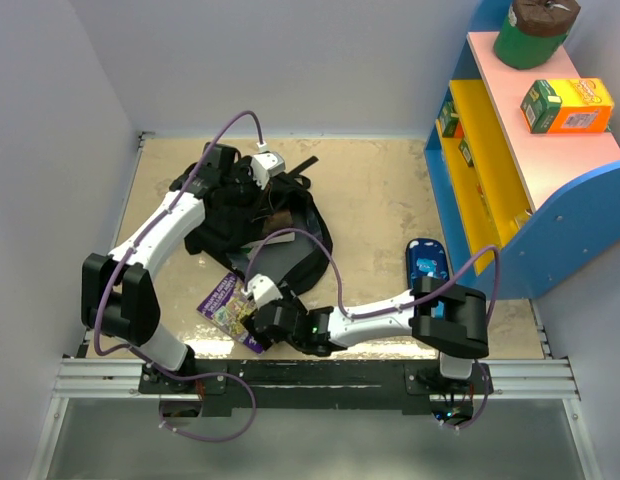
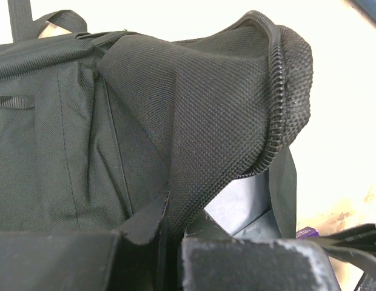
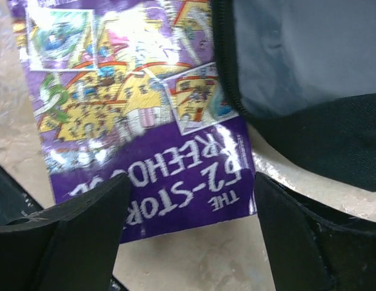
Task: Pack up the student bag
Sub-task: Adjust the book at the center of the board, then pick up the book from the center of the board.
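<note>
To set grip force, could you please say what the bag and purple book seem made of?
Bag: matte black woven fabric, its coarse weave visible; grey lining looks smooth, likely synthetic. Book: likely paper, glossy printed cover catching glare.

Looking down on a purple book [image 3: 145, 121] with a cartoon cover, filling upper left and centre, white title upside down. At upper right, covering the book's edge, a bag [image 3: 309, 54]: black zip, grey lining, black cloth below. In the bottom corners, two black fingers [image 3: 67, 242] of the right gripper [image 3: 191, 200], wide apart, the book's lower edge between them. Underneath, a mottled beige table [image 3: 188, 267].
</note>
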You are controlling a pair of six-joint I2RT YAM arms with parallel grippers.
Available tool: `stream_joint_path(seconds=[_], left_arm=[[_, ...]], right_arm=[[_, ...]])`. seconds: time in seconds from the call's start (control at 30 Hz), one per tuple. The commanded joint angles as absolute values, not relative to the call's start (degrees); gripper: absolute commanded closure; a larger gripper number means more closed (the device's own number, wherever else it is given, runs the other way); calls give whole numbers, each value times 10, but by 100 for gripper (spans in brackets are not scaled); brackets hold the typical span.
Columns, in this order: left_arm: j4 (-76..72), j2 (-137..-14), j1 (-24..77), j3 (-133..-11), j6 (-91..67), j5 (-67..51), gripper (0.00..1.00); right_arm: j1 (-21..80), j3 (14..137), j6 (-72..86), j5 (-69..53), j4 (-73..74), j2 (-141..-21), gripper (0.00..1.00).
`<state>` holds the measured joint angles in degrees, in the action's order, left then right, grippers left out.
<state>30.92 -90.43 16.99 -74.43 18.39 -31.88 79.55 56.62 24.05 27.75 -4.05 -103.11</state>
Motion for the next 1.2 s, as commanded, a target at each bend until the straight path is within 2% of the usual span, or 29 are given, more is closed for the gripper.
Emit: stream_joint_path(seconds=[0.0, 0.27, 0.6, 0.77, 0.83, 0.87, 0.97, 1.1, 1.17], left_arm=[[287, -901, 169, -775, 170, -342, 100], [294, -901, 170, -774, 176, -345, 100], [292, -901, 169, -773, 177, -351, 99], [294, -899, 169, -768, 182, -354, 99], [294, -899, 170, -767, 182, -354, 99], [294, -899, 169, -766, 184, -355, 99], [294, -899, 170, -762, 185, -357, 100], [294, -899, 170, -759, 185, -359, 99], [294, -898, 169, -758, 186, -359, 99]], right_arm=[[831, 609, 182, 327, -30, -1041, 13], [870, 613, 132, 329, -85, -1045, 11], [870, 679, 117, 325, -69, -1165, 11], [861, 664, 127, 352, -72, -1186, 19], [856, 652, 127, 359, -70, -1190, 26], [853, 646, 131, 359, -71, -1180, 40], [842, 613, 133, 353, -101, -1149, 69], [831, 616, 120, 378, -92, -1134, 85], [831, 622, 110, 397, -89, -1132, 100]])
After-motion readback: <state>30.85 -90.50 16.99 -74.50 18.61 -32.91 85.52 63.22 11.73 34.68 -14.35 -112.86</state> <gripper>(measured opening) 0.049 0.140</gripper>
